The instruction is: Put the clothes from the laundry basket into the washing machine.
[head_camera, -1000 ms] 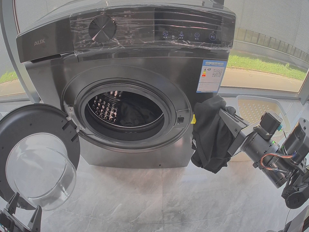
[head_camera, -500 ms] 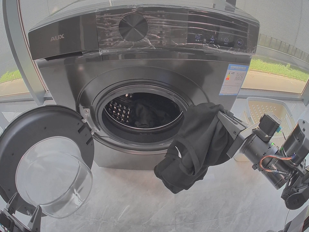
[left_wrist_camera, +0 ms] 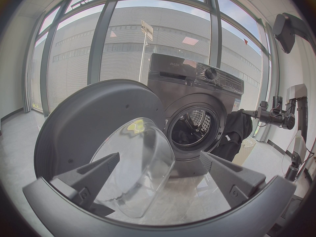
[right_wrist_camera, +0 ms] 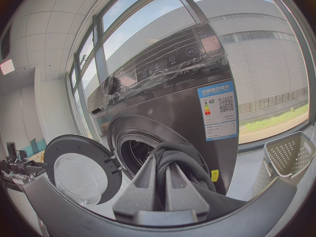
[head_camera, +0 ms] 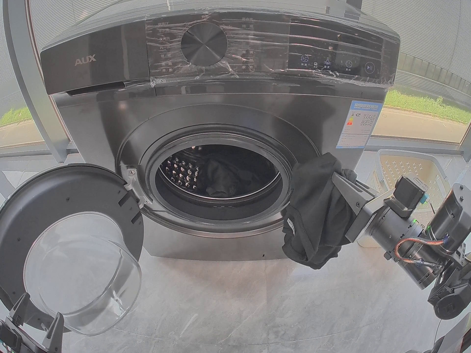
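Swinging back since half a second ago, the black fabric garment [head_camera: 314,212] is no longer spreading across the lower rim of the drum opening; it is now hanging bunched just beside the right edge of that opening on the grey front-loading washing machine [head_camera: 245,104]. The right gripper [head_camera: 338,177] is clamping the garment's upper fold between its two dark fingers [right_wrist_camera: 144,181], and the cloth is draping down from there, its lowest part hanging free above the pale marble floor [head_camera: 245,295].

Other dark clothes [head_camera: 223,177] are already lying inside the drum. To the machine's right, behind the right arm, the white perforated plastic laundry basket [head_camera: 417,165] is standing near the window.

At the machine's left, the round door with its clear glass bowl [head_camera: 64,207] is standing fully open, leaving the mouth of the drum unobstructed. The left gripper [left_wrist_camera: 158,155] is hovering low beside the door, its jaws spread apart and holding nothing. Between the garment and the opening's rim there is hardly any gap.
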`<state>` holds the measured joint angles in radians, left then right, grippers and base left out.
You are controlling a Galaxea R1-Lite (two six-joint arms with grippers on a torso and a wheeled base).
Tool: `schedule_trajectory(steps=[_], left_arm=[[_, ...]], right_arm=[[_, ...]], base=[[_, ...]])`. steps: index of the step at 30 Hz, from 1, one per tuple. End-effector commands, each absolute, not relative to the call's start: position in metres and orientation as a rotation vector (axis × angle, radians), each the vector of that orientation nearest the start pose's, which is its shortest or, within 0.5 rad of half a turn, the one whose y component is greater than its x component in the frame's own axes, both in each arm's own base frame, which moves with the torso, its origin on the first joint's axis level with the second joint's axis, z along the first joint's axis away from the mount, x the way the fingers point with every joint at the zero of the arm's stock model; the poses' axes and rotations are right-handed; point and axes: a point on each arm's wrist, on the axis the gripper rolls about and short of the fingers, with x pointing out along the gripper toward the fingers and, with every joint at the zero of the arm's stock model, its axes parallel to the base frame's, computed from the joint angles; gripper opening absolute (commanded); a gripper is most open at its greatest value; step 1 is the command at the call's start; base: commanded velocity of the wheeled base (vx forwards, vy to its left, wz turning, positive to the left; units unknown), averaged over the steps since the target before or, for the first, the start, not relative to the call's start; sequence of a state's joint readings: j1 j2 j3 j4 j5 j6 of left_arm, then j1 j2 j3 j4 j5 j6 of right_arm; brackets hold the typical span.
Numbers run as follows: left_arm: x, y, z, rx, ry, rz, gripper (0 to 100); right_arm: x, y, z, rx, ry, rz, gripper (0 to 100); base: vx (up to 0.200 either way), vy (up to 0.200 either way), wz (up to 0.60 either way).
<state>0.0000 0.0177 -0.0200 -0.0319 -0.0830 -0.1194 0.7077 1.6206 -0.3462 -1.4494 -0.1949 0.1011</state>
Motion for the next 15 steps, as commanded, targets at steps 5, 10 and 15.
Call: schedule_trajectory(steps=[5,10,15], left_arm=[[-0.0247,-0.0019,0.0844,-0.117,-0.045,-0.087,100],[-0.0246,-0.0019,0.0843,-0.117,-0.047,-0.086,100],[-0.0246,-0.0019,0.0843,-0.116,-0.047,-0.086,100]], right_arm=[[0.1846,0.1525,0.1691,0.170,-0.120,0.522,0],[0.1846,0.1526,0.1684,0.168,-0.118,0.521,0],[0.1845,0.1530,0.1687,0.169,-0.119,0.523,0]], base=[[0.000,0.120,0.00],[0.000,0.120,0.00],[0.000,0.000,0.00]])
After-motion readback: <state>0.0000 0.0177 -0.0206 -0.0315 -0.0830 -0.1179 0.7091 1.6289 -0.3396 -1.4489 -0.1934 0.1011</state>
